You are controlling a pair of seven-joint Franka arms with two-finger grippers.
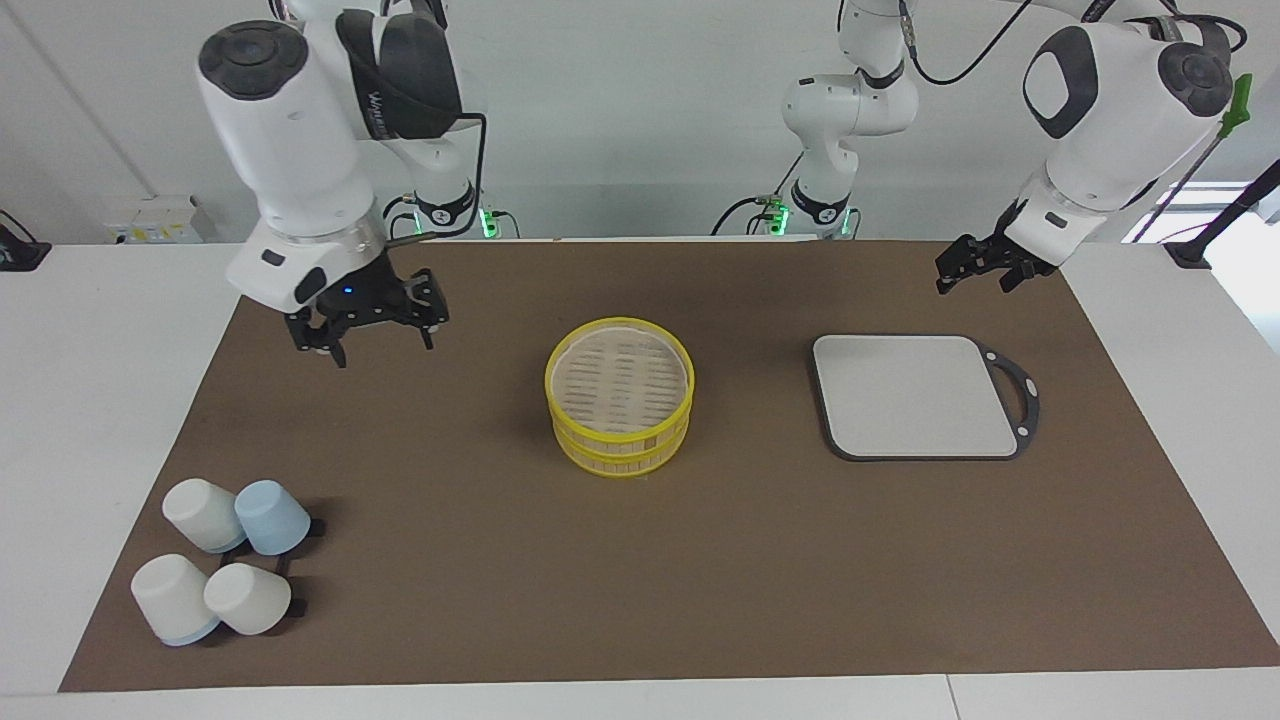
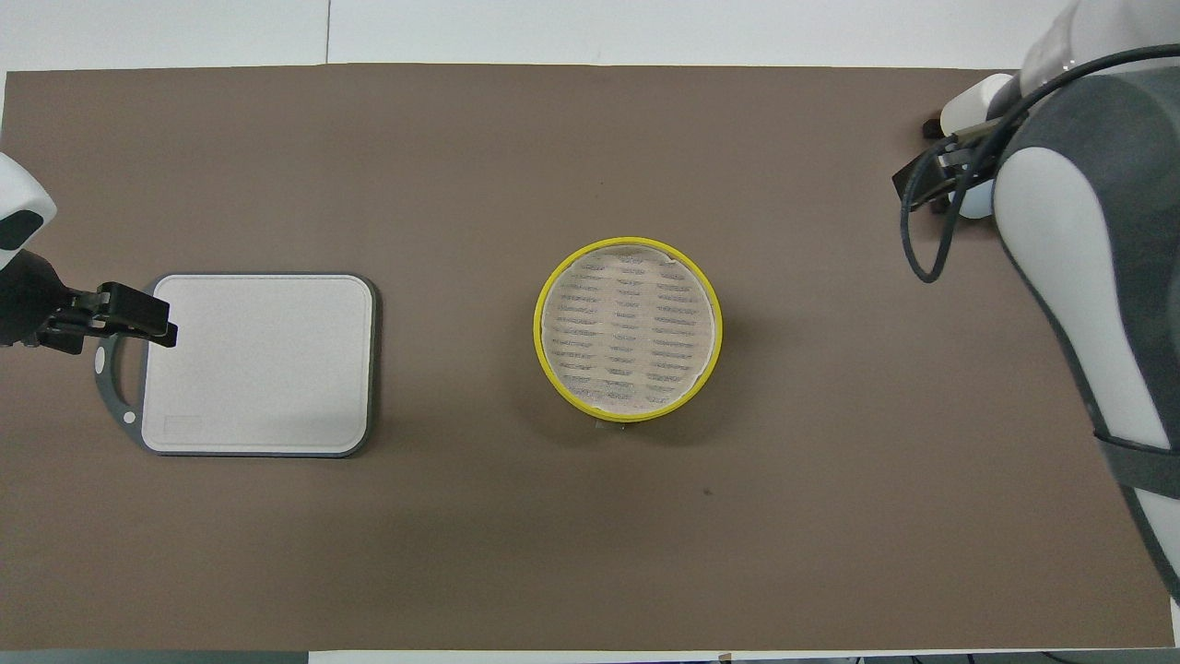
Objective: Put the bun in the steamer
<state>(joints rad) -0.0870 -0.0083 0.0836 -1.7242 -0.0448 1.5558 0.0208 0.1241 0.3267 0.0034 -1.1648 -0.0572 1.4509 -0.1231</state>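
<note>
The steamer (image 1: 620,398) stands in the middle of the brown mat, two yellow-rimmed tiers with a slatted top; it also shows in the overhead view (image 2: 629,330). Its inside is hidden. The bun is not in view. My right gripper (image 1: 383,345) hangs open and empty over the mat toward the right arm's end, apart from the steamer. My left gripper (image 1: 978,278) is open and empty, up in the air by the handle end of the grey tray; in the overhead view (image 2: 138,318) it overlaps the tray's edge.
A grey rectangular tray (image 1: 915,440) with a handle (image 2: 258,443) lies bare toward the left arm's end. Several upturned white and pale blue cups (image 1: 225,565) stand farther from the robots at the right arm's end.
</note>
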